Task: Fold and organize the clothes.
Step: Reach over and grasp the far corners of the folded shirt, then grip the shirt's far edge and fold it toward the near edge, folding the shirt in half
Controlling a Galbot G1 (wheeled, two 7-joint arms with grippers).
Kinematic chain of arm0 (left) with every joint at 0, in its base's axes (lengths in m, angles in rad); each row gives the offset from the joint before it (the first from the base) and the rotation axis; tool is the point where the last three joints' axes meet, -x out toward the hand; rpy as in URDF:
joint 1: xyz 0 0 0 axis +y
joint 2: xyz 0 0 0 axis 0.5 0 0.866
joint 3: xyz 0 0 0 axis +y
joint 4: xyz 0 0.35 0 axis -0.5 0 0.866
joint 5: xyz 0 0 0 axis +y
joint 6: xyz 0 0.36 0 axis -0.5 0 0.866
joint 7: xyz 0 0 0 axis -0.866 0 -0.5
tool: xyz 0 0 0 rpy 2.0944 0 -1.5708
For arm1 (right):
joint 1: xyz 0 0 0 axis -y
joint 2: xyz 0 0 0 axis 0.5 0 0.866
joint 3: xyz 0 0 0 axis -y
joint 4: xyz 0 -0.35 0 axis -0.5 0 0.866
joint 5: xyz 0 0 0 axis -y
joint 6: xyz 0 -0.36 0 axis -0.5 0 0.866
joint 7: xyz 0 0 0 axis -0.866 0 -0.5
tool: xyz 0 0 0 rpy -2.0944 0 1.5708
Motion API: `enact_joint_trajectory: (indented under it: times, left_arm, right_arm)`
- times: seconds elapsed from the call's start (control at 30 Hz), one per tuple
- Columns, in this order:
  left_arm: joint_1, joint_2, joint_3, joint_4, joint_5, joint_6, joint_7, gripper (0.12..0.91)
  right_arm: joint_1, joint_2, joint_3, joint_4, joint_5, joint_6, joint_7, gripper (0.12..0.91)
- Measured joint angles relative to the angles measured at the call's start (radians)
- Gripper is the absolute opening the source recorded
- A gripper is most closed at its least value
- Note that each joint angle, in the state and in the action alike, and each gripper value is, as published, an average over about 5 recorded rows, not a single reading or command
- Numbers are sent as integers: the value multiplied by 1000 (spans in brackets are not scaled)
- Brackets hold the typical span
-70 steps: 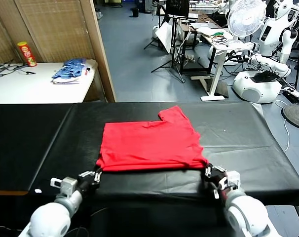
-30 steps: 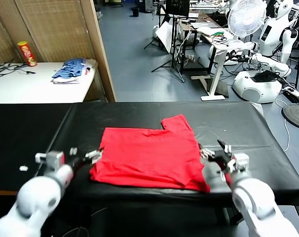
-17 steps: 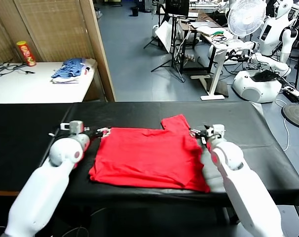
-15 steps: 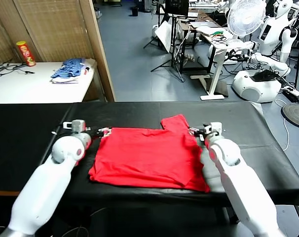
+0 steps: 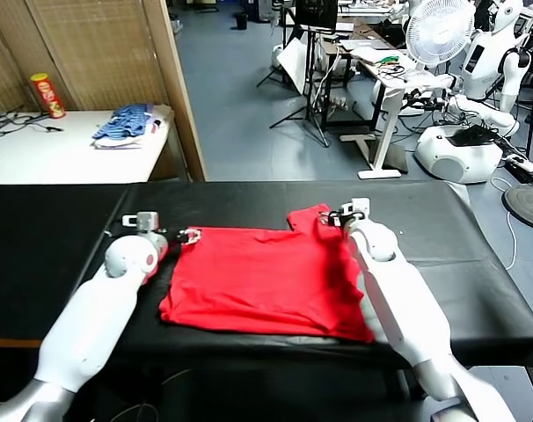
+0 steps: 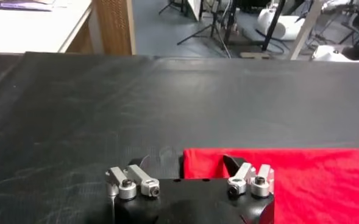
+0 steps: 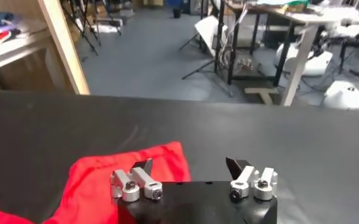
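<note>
Two pincers at far shirt (image 5: 266, 277) corners: left pincer (image 5: 184, 236) and right pincer (image 5: 330, 217) both open, holding nothing. Shirt soft, light, floppy; pinch corners.

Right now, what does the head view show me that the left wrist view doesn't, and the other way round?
Only the head view: the whole folded red T-shirt, its sleeve sticking out at the far right corner, the right gripper at that sleeve, both arms, and the side table with the blue-and-white pile and a can.

Only the left wrist view: the left gripper close up, jaws apart astride the shirt's far left corner.

Both: the black table, the red shirt, the left gripper at its far left corner.
</note>
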Motion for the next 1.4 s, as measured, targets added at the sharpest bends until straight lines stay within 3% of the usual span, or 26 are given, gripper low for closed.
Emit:
enact_joint_trajectory:
  times: [0.2,0.27,0.33,0.53,0.67,1.1,1.4]
  left_arm:
    - [-3,-7,1,2,13,-6,21,284]
    - [-5,-10,1,2,24,-8,26,182]
    - [-6,-14,-2,1,43,-15,32,133]
    - [-6,-18,-31,-15,77,-41,38,126]
    - [7,-3,-54,-46,74,-44,35,126]
    - [177,102,-138,-305,90,-4,26,126]
    - [295,152,-176,-429,126,31,-4,126]
  right_arm:
    - [-9,14,10,3,2,18,2,204]
    - [-11,13,12,8,6,44,-2,146]
    - [-11,9,16,15,14,74,-10,121]
    - [-17,-20,17,49,83,144,-46,122]
    - [-32,-57,17,94,135,133,-55,122]
    - [-204,-206,46,365,226,40,7,122]
    - [-354,-288,81,572,283,-92,65,122]
